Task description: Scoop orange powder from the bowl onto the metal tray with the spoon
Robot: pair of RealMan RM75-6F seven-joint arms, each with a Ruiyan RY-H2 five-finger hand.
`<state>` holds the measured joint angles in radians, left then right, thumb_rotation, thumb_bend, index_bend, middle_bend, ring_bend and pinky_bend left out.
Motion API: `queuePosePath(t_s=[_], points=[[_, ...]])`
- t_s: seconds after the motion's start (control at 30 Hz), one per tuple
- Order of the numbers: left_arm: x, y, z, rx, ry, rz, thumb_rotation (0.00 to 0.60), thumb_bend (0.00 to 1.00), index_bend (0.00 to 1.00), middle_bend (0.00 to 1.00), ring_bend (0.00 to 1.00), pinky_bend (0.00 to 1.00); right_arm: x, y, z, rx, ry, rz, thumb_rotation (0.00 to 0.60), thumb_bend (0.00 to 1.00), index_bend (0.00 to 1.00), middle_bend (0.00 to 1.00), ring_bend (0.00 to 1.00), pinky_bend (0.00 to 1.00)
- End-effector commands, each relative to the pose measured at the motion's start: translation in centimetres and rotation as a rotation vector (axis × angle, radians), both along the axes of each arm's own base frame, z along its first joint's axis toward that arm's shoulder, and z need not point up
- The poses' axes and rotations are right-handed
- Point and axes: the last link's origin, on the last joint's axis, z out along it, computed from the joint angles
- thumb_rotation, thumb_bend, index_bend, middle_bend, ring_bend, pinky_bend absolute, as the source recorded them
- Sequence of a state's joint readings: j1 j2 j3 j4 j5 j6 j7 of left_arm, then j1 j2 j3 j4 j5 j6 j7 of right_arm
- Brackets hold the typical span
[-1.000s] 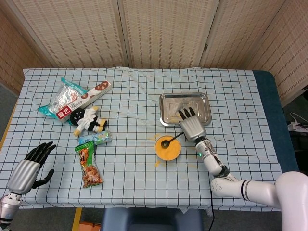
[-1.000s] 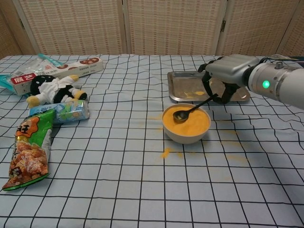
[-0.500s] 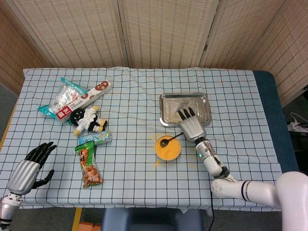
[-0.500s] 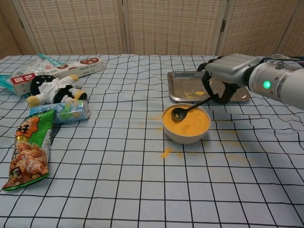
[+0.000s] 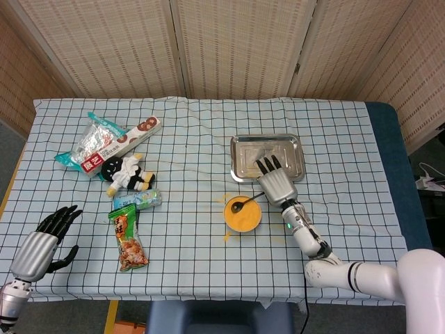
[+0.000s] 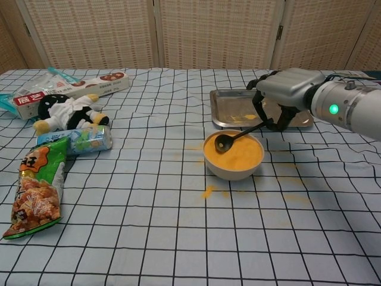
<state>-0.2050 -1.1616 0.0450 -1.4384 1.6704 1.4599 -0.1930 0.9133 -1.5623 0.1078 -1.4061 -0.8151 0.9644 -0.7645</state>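
A white bowl (image 6: pixel 233 156) (image 5: pixel 243 213) full of orange powder stands in front of the metal tray (image 6: pixel 228 116) (image 5: pixel 243 158), which carries a little orange powder. My right hand (image 6: pixel 281 95) (image 5: pixel 275 181) holds the dark spoon (image 6: pixel 237 136) (image 5: pixel 246 202) by its handle. The spoon's scoop sits at the bowl's left rim, on the powder. My left hand (image 5: pixel 43 242) rests open at the table's near left corner, away from everything; only the head view shows it.
Orange powder is spilled on the checked cloth (image 6: pixel 208 192) around the bowl. On the left lie a snack bag (image 6: pixel 38 187), a small packet (image 6: pixel 77 139), a plush toy (image 6: pixel 66 112), a biscuit box (image 6: pixel 89 84) and a foil pack (image 5: pixel 96 144).
The right hand has moved the spoon slightly, so the scoop has shifted toward the bowl's left rim. The left hand has stayed still.
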Motion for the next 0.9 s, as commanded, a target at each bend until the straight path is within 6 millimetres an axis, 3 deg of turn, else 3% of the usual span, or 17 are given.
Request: queuePosePath(t_s=[0.03,0.57,0.9], points=[[0.0,0.0,0.0,0.0,0.0,-0.001,0.6,0.44,0.0,0.0,0.0,0.15,0.1,0.0,0.0,-0.003,-0.007,0.004,0.6,0.32,0.71,0.05,0.0,0.0],[0.0,0.0,0.1,0.004,0.001,-0.002,0.6,0.45,0.0,0.0,0.0,0.15,-0.2,0.9,0.2,-0.097,-0.075,0.166,0.6,0.35,0.92,0.21,0.0,0.05],[0.0,0.0,0.1,0.005,0.002,-0.002,0.6,0.45,0.0,0.0,0.0,0.15,-1.3,1.4,0.3,-0.098,-0.084,0.223,0.6,0.36,0.99,0.25,0.0,0.05]])
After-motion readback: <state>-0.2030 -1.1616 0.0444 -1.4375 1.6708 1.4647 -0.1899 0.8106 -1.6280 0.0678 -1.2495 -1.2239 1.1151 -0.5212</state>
